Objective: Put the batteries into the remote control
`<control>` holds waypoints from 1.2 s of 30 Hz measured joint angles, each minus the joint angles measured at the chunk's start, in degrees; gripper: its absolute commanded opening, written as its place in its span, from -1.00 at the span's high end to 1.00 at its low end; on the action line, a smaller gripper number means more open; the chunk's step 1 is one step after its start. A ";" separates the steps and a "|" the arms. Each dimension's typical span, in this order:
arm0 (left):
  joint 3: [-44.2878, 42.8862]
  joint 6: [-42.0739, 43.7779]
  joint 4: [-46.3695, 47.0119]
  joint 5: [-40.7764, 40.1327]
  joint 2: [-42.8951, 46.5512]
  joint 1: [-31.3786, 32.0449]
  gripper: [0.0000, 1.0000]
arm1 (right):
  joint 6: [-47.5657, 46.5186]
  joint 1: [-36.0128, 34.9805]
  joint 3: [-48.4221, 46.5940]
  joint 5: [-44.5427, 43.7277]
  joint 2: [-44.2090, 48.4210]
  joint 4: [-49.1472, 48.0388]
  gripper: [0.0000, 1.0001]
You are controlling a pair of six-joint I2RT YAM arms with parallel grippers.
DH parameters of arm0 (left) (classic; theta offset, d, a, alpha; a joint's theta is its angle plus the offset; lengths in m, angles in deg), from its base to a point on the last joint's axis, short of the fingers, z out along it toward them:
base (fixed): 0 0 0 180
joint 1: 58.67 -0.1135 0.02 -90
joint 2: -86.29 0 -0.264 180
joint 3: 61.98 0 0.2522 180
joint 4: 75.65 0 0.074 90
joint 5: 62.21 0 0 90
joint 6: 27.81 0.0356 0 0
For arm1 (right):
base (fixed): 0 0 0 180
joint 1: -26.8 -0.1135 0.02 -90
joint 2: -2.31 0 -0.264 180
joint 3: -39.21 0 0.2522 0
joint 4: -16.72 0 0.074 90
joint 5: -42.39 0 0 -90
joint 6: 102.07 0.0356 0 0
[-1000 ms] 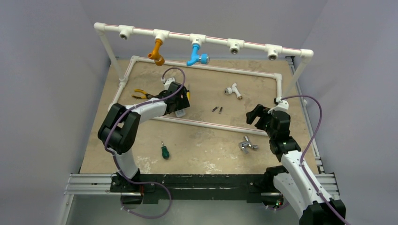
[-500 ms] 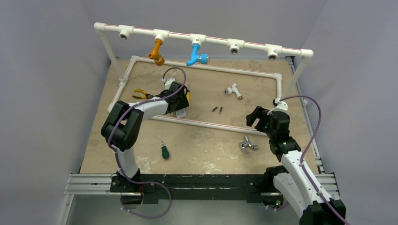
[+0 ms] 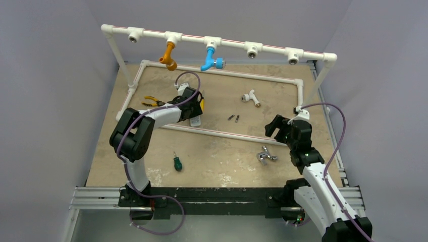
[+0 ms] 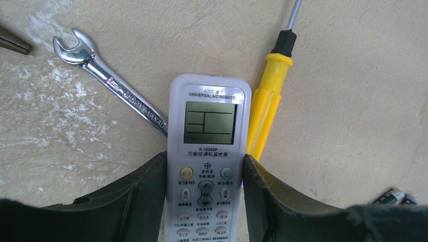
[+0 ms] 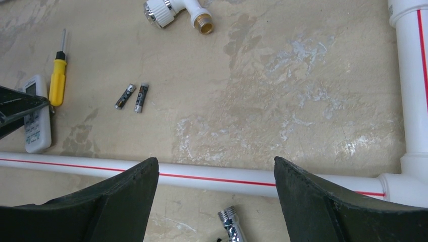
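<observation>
Nothing loaded yet: your left gripper (image 4: 204, 161) clamps the remote control (image 4: 209, 116), buttons up; batteries (image 5: 141, 98) lie loose at its three o'clock; right gripper (image 5: 214, 164) gapes empty.

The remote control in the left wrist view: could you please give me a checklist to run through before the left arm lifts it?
1. Remote control centred in the left end effector: ok.
2. Firm grip: cannot tell.
3. Battery bay facing up: not ok, buttons face up.
4. Yellow screwdriver and wrench clear of it: not ok, both reach its edges.
5. Batteries lying loose on the table: ok.
6. Right end effector open, empty: ok.
</observation>
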 measured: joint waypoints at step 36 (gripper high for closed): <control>44.44 -21.55 77.66 41.35 19.02 1.97 1.00 | 20.39 0.00 12.98 38.14 8.02 -35.32 -0.97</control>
